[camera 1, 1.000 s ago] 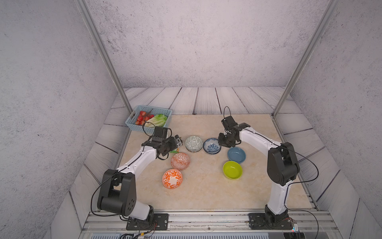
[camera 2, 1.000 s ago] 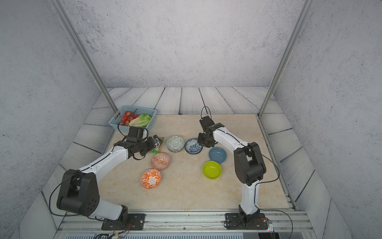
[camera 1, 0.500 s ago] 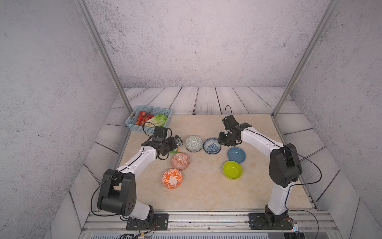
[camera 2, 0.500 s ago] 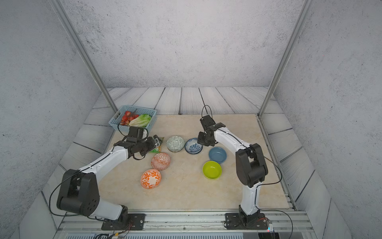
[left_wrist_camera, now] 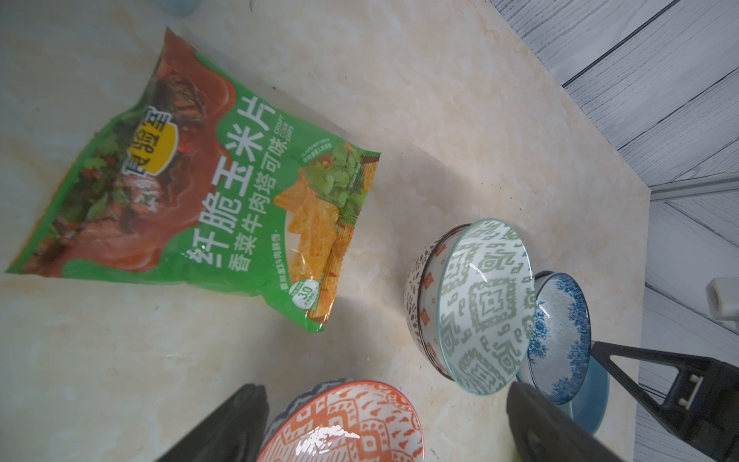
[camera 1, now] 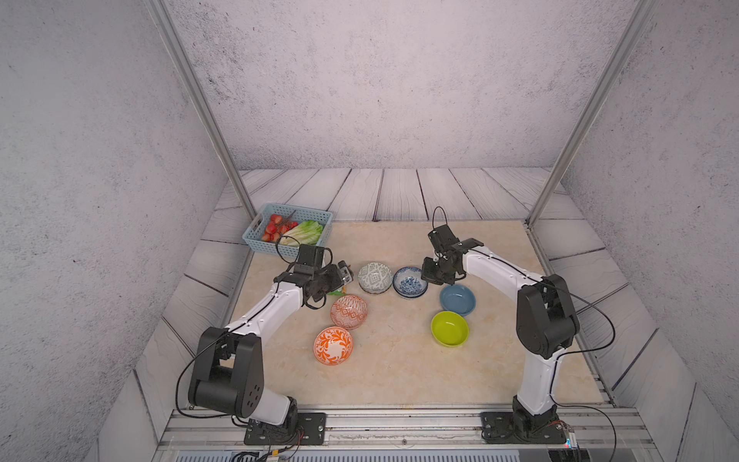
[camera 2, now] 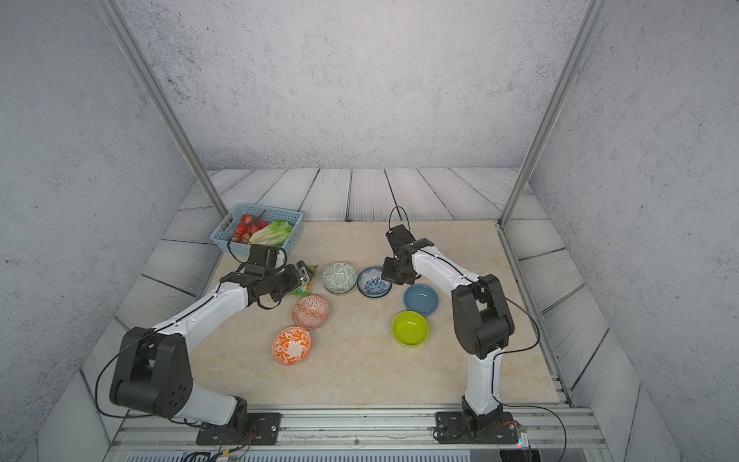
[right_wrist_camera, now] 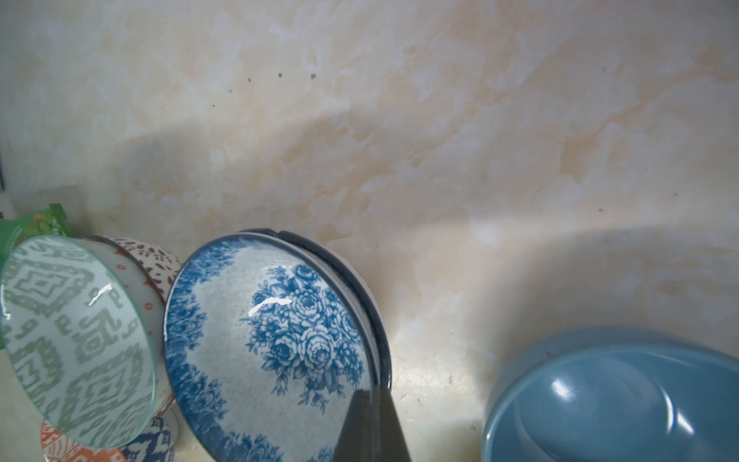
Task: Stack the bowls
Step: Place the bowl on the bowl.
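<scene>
My right gripper (right_wrist_camera: 370, 394) is shut on the right rim of the top blue-white floral bowl (camera 1: 410, 282) (right_wrist_camera: 272, 328), which nests in a second one. Next to it a grey-green geometric bowl (camera 1: 374, 277) (left_wrist_camera: 486, 304) sits inside a white patterned bowl (left_wrist_camera: 420, 288). A plain blue bowl (camera 1: 458, 299) and a lime-green bowl (camera 1: 450, 328) stand on the right. Two orange-white bowls (camera 1: 348, 311) (camera 1: 333, 346) stand on the left. My left gripper (camera 1: 344, 276) (left_wrist_camera: 386, 388) is open, just behind the farther orange-white bowl (left_wrist_camera: 348, 424), holding nothing.
A green snack bag (left_wrist_camera: 200, 180) lies flat on the marble top under my left wrist. At the back left corner stands a light-blue basket (camera 1: 264, 245) with tomatoes and lettuce. Metal posts rise at both back corners.
My right gripper has closed on the rim of the floral bowl. The left arm has barely moved and its jaws stay open.
</scene>
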